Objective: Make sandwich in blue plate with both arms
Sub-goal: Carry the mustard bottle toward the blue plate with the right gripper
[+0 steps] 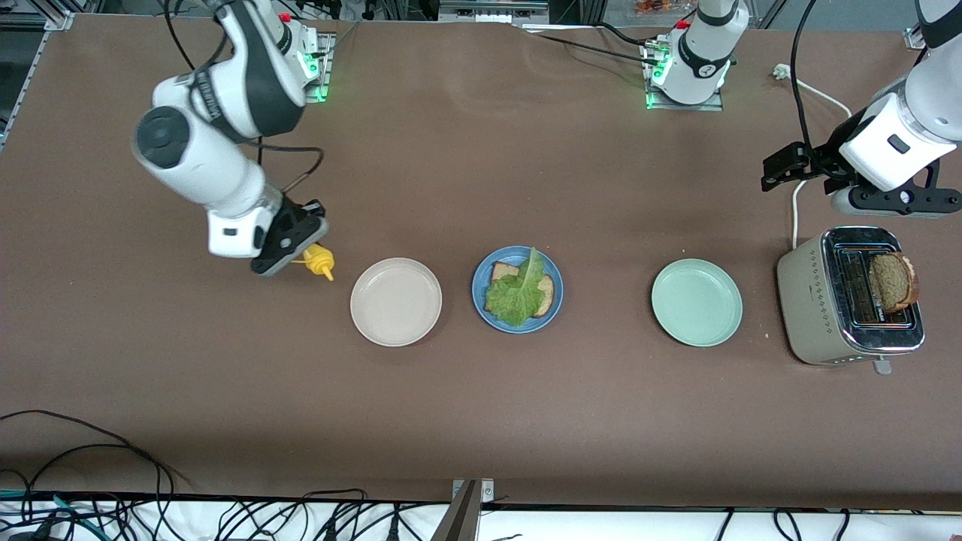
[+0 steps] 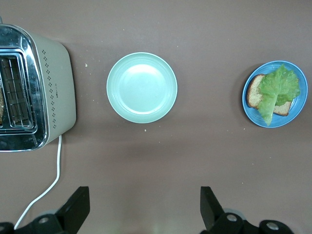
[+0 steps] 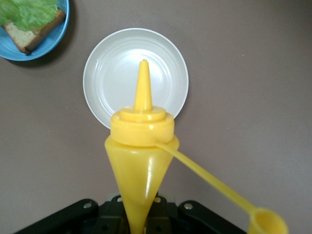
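Blue plate (image 1: 481, 297) mid-table, holding bread (image 1: 505, 272) under lettuce (image 1: 518, 293). Second slice (image 1: 893, 282) upright in toaster (image 1: 815, 300), below left gripper (image 1: 774, 167), jaws spread, empty. Right gripper (image 1: 297, 244) pinching yellow bottle (image 1: 319, 261) beside cream plate (image 1: 368, 323).

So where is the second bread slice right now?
The second bread slice stands in a slot of the toaster at the left arm's end of the table, beside the pale green plate, under the left tool.
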